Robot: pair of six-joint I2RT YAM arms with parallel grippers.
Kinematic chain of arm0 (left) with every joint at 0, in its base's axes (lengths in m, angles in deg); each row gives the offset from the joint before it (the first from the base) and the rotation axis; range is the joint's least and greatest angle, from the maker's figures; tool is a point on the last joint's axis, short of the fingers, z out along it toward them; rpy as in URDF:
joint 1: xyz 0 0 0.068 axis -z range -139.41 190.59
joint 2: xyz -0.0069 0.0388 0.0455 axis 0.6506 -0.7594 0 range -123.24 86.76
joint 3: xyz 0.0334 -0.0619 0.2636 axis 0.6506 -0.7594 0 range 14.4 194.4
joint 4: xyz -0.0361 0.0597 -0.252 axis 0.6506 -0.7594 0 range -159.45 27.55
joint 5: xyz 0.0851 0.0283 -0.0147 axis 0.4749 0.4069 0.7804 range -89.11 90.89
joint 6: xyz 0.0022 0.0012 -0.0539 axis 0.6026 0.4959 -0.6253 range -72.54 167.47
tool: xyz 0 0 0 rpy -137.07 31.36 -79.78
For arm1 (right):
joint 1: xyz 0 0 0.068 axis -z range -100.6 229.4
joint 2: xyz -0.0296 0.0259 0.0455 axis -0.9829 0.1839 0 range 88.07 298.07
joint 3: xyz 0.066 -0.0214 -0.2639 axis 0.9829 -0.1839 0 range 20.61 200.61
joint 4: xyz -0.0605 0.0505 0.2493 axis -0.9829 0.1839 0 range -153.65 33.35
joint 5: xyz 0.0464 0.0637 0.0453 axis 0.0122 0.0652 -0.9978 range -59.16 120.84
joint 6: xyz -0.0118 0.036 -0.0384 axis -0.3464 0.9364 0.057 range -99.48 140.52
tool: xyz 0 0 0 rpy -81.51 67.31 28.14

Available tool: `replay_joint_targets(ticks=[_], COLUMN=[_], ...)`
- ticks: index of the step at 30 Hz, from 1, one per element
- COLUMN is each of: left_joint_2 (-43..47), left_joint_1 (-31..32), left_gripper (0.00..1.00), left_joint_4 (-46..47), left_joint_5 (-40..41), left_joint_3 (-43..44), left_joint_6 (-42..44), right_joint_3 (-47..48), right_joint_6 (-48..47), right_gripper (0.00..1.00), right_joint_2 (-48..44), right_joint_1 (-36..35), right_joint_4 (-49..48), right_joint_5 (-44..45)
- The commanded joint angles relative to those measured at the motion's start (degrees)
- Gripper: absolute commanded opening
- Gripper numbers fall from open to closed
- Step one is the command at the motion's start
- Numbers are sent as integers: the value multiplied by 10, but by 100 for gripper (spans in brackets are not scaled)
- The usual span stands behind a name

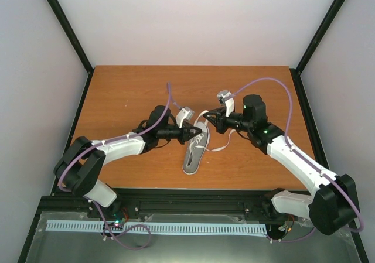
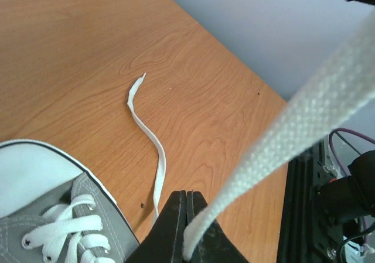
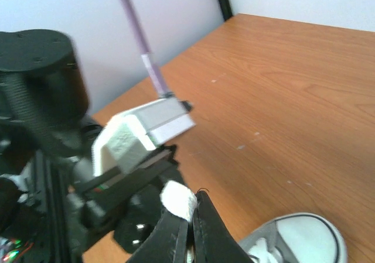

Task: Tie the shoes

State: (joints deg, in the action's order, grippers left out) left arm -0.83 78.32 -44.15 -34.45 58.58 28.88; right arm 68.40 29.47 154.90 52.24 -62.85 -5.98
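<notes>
The grey sneaker point(image 1: 195, 152) with white sole lies mid-table, toe pointing away from the arm bases. My left gripper point(image 1: 195, 133) sits at the toe end, shut on a white lace point(image 2: 304, 108) that runs taut up and to the right from its jaws point(image 2: 188, 195). The other lace point(image 2: 147, 131) lies loose on the wood beside the toe cap point(image 2: 35, 178). My right gripper point(image 1: 210, 118) hovers just beyond the toe, facing the left one. It is shut point(image 3: 192, 205) on a white lace end point(image 3: 177, 198). The toe cap point(image 3: 304, 239) shows at the lower right of the right wrist view.
The orange wooden table point(image 1: 129, 93) is boxed by white walls and black frame posts. A black rail point(image 1: 193, 195) runs along the near edge. A loose lace point(image 1: 221, 148) lies right of the shoe. The left arm's white wrist camera housing point(image 3: 140, 131) is close to my right gripper.
</notes>
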Motion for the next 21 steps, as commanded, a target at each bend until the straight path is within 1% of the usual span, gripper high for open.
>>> replay_joint_targets(ticks=[1, 3, 6, 7, 9, 10, 11, 13, 15, 16, 18, 19, 21], left_joint_2=[18, 15, -3, -9, -17, -21, -24, -29, -33, -35, -39, -41, -42], left_joint_1=[1, -3, -9, -10, -11, -13, -14, -20, -29, -33, -37, -39, -40], left_gripper=[1, 1, 1, 1, 1, 1, 1, 1, 1, 1, 1, 1, 1], left_joint_4=[1, -14, -56, -60, -60, -60, -63, -62, -50, -45, -40, -37, -28], left_joint_5=[28, 46, 41, 34, 20, 18, 18, 20, 24, 24, 22, 20, 12], left_joint_3=[-11, -6, 22, 26, 26, 25, 25, 20, 14, 12, 9, 8, 5], left_joint_6=[1, -20, -37, -38, -33, -27, -22, -20, -30, -35, -35, -34, -35], right_joint_3=[24, 44, 72, 84, 115, 132, 149, 175, 194, 196, 190, 180, 153], right_joint_6=[13, 16, 47, 58, 75, 81, 83, 84, 92, 99, 120, 130, 149], right_gripper=[3, 4, 6, 9, 10, 13, 17, 33, 47, 58, 73, 77, 80], right_joint_2=[34, 63, 108, 126, 175, 196, 217, 251, 273, 277, 272, 264, 243], right_joint_1=[-3, -3, -4, -4, -4, -4, -4, -4, -4, -4, -3, -2, 1], right_joint_4=[27, 37, 43, 50, 74, 84, 92, 105, 120, 126, 140, 147, 164], right_joint_5=[98, 129, 196, 225, 274, 304, 324, 358, 385, 400, 437, 456, 486])
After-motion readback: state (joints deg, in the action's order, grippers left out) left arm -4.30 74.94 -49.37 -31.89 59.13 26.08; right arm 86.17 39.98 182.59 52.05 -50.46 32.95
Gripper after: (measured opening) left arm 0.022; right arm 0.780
